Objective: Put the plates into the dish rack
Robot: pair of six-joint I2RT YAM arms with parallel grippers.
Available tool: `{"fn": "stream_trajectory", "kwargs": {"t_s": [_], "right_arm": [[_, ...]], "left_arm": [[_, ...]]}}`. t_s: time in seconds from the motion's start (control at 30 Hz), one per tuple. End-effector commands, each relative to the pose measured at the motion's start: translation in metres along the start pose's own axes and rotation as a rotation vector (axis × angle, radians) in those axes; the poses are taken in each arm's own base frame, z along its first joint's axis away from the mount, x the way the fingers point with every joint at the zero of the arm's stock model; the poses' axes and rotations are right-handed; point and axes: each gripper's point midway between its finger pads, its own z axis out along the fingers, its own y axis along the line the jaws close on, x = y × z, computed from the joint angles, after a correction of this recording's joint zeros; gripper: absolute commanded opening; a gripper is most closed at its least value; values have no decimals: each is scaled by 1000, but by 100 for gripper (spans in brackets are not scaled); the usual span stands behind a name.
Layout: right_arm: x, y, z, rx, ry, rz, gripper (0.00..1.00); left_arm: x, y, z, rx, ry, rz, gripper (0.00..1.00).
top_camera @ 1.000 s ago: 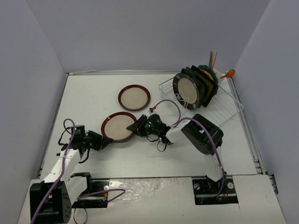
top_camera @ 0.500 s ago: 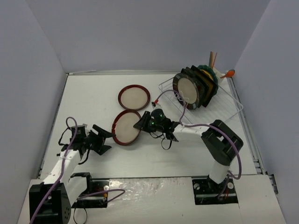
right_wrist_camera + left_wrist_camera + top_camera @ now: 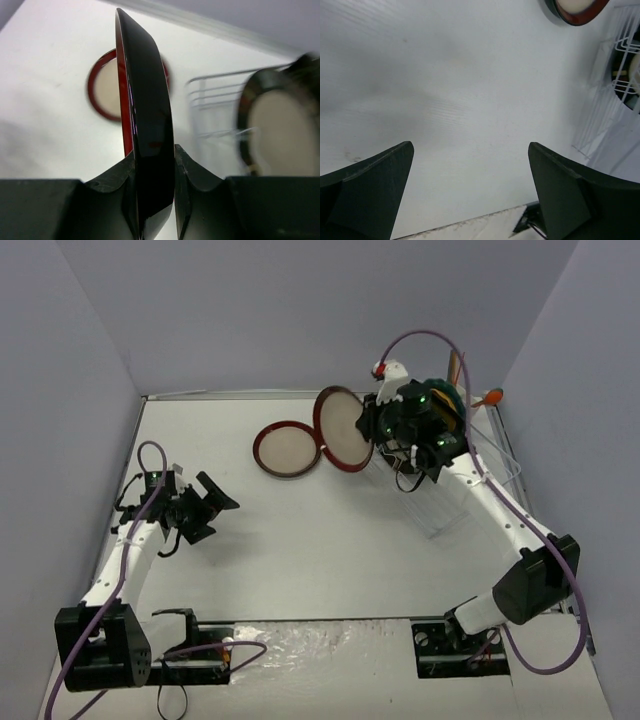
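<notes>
My right gripper [image 3: 369, 428] is shut on the rim of a round cream-centred plate with a red-brown rim [image 3: 338, 430], held on edge above the table just left of the white wire dish rack [image 3: 445, 518]. In the right wrist view the held plate [image 3: 147, 115] stands edge-on between my fingers [image 3: 192, 172]. A second red-brown-rimmed plate [image 3: 287, 449] lies flat on the table beside it and shows behind the held one [image 3: 104, 85]. A dark-rimmed cream plate [image 3: 280, 132] stands in the rack [image 3: 215, 107]. My left gripper [image 3: 207, 505] is open and empty over bare table [image 3: 471, 147].
A teal plate [image 3: 441, 392] stands in the rack behind my right wrist. A wooden utensil [image 3: 455, 365] and an orange-tipped one [image 3: 490, 397] stick up at the rack's far corner. Purple walls enclose the table. The rack's edge [image 3: 612, 105] shows in the left wrist view.
</notes>
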Motion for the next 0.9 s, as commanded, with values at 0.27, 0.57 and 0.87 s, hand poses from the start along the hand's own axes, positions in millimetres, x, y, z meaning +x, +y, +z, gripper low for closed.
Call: {"fn": "stream_trajectory", "kwargs": {"t_s": [0.27, 0.57, 0.87], "right_arm": [[-108, -94, -58, 277, -185, -543, 0], [-89, -123, -31, 346, -95, -582, 0], [-62, -138, -14, 368, -44, -571, 0]], "left_arm": [[-56, 36, -12, -296, -101, 385, 97], [-53, 42, 1, -281, -86, 391, 97], [-53, 42, 5, -277, -75, 384, 97]]}}
